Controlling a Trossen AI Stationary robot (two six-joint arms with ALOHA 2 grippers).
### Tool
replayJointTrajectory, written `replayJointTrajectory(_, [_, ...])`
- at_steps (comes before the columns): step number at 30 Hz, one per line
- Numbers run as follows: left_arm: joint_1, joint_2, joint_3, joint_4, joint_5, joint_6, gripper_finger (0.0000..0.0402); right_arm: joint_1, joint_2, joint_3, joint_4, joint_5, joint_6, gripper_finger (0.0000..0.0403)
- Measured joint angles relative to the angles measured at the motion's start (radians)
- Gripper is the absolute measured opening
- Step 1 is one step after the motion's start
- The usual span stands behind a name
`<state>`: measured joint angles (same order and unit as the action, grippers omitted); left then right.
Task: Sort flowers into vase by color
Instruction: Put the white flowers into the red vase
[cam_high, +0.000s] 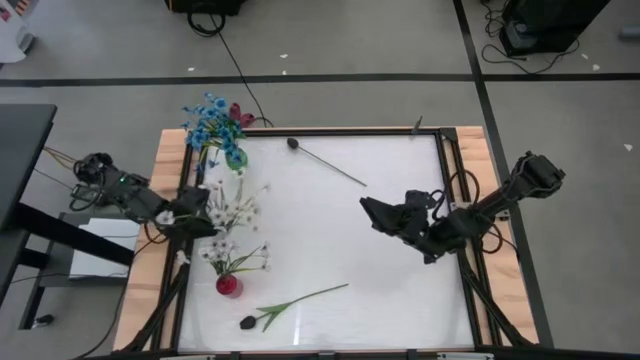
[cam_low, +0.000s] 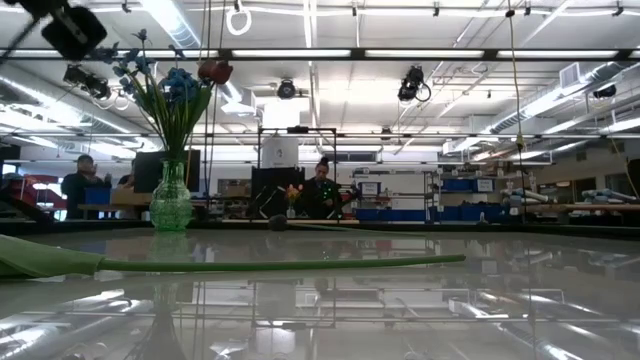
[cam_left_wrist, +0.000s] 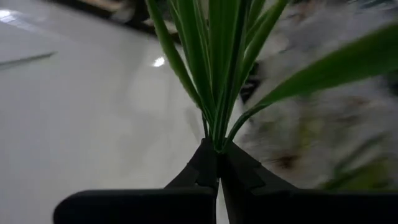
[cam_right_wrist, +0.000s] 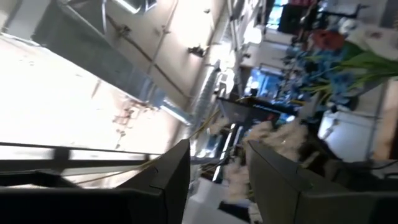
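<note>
White flower (cam_high: 236, 208) stems are pinched in my left gripper (cam_left_wrist: 217, 163), held upright just above the red vase (cam_high: 229, 285) near the table's left edge. Vase lies straight below, so it's the left arm's move. Right gripper (cam_right_wrist: 214, 168) waits mid-table, jaws apart, empty.

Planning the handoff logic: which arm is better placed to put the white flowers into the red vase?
Left. The left gripper is shut on the white flowers right beside the red vase, while the right gripper waits open mid-table, holding nothing.
</note>
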<state>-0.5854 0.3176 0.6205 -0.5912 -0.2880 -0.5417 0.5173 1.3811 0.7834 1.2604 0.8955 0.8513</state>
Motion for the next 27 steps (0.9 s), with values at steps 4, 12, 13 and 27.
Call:
replayJointTrajectory(4, [-0.035,0.002,0.0,0.103,0.068,0.031,0.0011,0.03,0.0,0.0,0.0,0.067,-0.036,0.0164])
replayJointTrajectory(12, [-0.141,0.003,-0.121,0.266,0.076,0.045,0.0011,0.038,0.0,0.0,0.0,0.093,-0.101,0.0164])
replayJointTrajectory(13, [-0.153,0.003,-0.137,0.285,0.076,0.046,0.0011,0.038,0.0,0.0,0.0,0.1,-0.103,0.0164])
replayJointTrajectory(27, [-0.213,0.002,-0.178,0.289,0.069,0.198,0.0011,0.038,0.0,0.0,0.0,0.098,-0.096,0.0165])
